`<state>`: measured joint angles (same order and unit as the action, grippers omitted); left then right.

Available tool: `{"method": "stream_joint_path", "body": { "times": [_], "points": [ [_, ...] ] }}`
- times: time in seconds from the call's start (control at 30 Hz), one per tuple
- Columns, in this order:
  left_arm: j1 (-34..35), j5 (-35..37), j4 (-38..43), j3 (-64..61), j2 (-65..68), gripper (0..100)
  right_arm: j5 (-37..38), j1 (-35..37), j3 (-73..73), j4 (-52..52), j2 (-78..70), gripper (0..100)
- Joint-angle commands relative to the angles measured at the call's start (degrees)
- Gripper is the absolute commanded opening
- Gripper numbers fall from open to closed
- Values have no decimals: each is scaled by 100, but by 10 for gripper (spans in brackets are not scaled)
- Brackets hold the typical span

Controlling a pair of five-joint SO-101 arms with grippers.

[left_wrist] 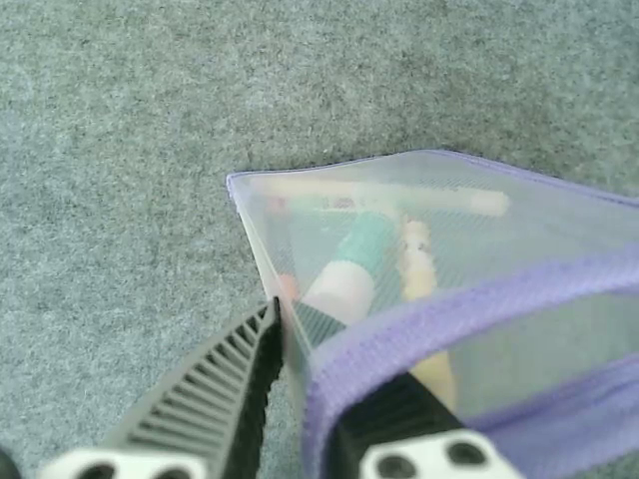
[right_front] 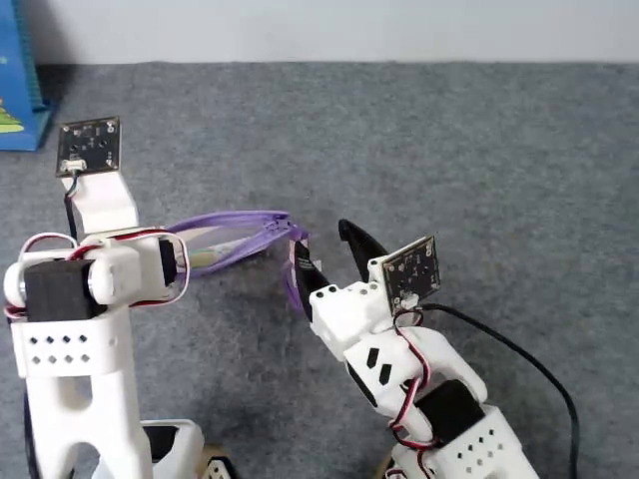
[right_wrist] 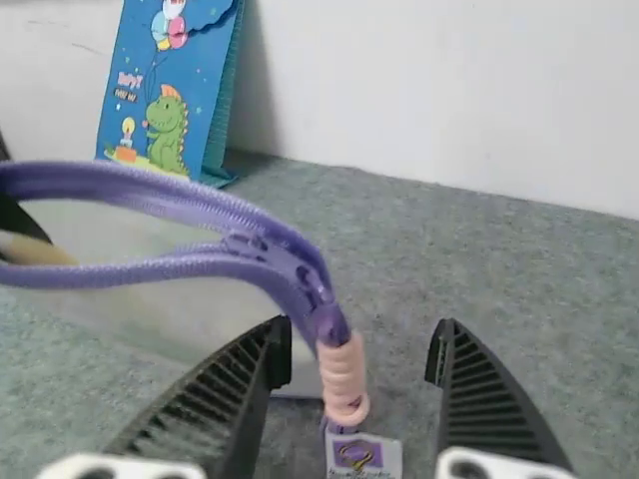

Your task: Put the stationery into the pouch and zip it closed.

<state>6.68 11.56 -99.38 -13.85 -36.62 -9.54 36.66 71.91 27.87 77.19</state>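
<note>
Pouch [right_front: 232, 241] is held above the grey carpet [right_front: 449, 140], a little toward 9 o'clock of centre, long axis running 9 to 3. Stationery [left_wrist: 364, 244] is inside, seen through the clear wall. Left gripper [left_wrist: 292, 329]: jaws pinched on the pouch wall and purple rim at the 9 o'clock end. Right gripper [right_wrist: 361, 339]: jaws apart, straddling the zip pull [right_wrist: 344, 384] at the 3 o'clock end, gripping nothing. The mouth gapes between the grippers. Risks, as I judge them: jaws close on the beads or tag alone and slide off; the thin wall slips from the left pinch, so the pouch drags instead of zipping; a pencil end fouls the teeth. Left arm covers the 9 o'clock end from above. Item count and kinds unclear. How far the zip runs shut, cannot tell.
</note>
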Motion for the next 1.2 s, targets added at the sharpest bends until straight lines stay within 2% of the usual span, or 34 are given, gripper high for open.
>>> {"method": "stream_joint_path", "body": {
  "times": [0.0,0.27,0.5,0.57,0.73,0.77,0.93,1.17],
  "points": [
    [-9,53,-114,22,18,13,-79,75,-97,-286,-497,226],
    [-9,53,-114,-22,18,13,-79,-22,-545,-1051,-2088,226],
    [-9,53,-114,-66,18,13,-53,-189,-642,-1569,-2651,225],
    [-9,53,-114,-66,18,13,-44,-338,-642,-1543,-2651,188],
    [-9,53,-114,-66,18,13,-35,-681,-624,-1508,-2571,5],
    [-9,53,-114,-66,18,13,-35,-699,-607,-1490,-2501,8],
    [-9,35,-105,-31,18,13,176,-646,-607,-848,-1789,8],
    [-70,-325,26,497,79,16,440,-488,-633,1121,-136,8]
  ]
}}
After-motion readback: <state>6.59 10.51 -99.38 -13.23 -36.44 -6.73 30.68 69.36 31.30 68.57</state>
